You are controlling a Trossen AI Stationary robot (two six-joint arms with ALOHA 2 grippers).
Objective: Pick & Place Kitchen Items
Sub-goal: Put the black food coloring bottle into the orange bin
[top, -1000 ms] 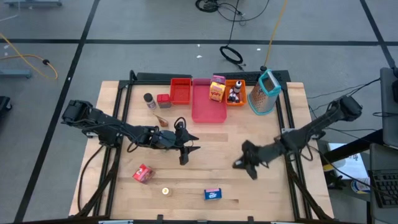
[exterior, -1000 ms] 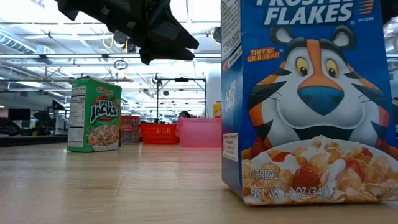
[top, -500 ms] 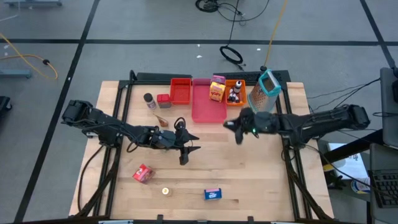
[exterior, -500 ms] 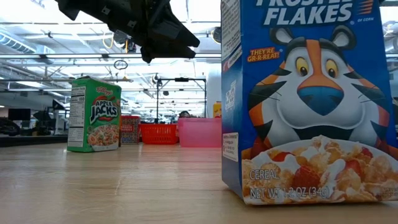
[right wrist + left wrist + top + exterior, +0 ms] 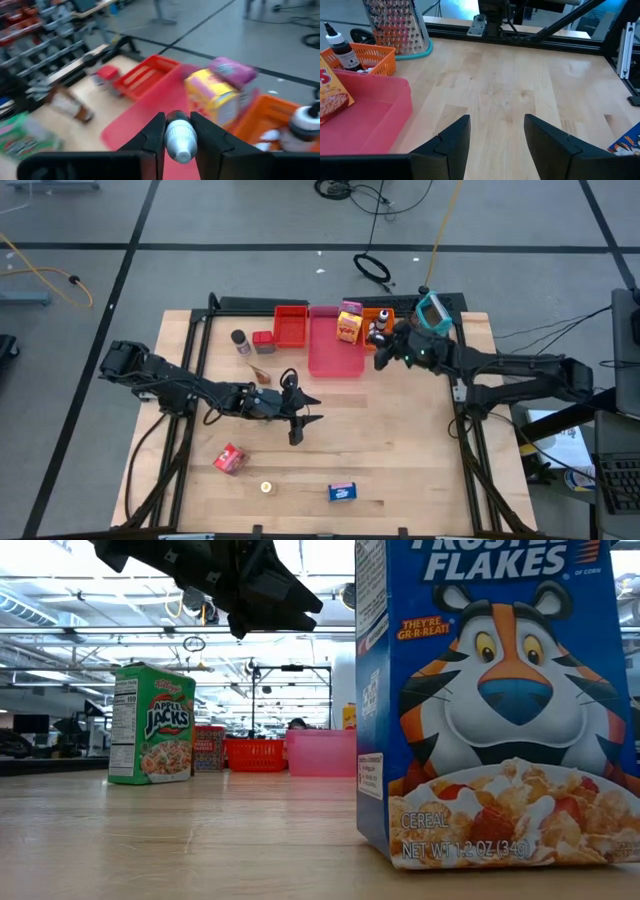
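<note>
My right gripper (image 5: 385,352) is clamped on a small silver-white bottle (image 5: 180,141), jaws nearly closed around its body, and it hangs at the back of the table by the orange tray (image 5: 380,340) and the pink tray (image 5: 335,360). My left gripper (image 5: 297,423) waits mid-table, jaws parted and holding nothing. The risk I see is in the release: the bottle is round and slick-looking and gripped only across its sides, so it could slip or tip as I let go. The orange tray is already crowded, so a bottle dropped there may knock its neighbours or catch the rim and roll out onto the wood. Coming in low, I could also clip the yellow box (image 5: 212,96) standing in the pink tray. The right wrist view alone shows the bottle between my fingers; from above it is hidden under the gripper. The high view shows what remains loose: a cereal box (image 5: 230,459), a small round piece (image 5: 266,487) and a blue box (image 5: 343,492) near the front edge. The low view shows the cereal box (image 5: 152,723) is green.
</note>
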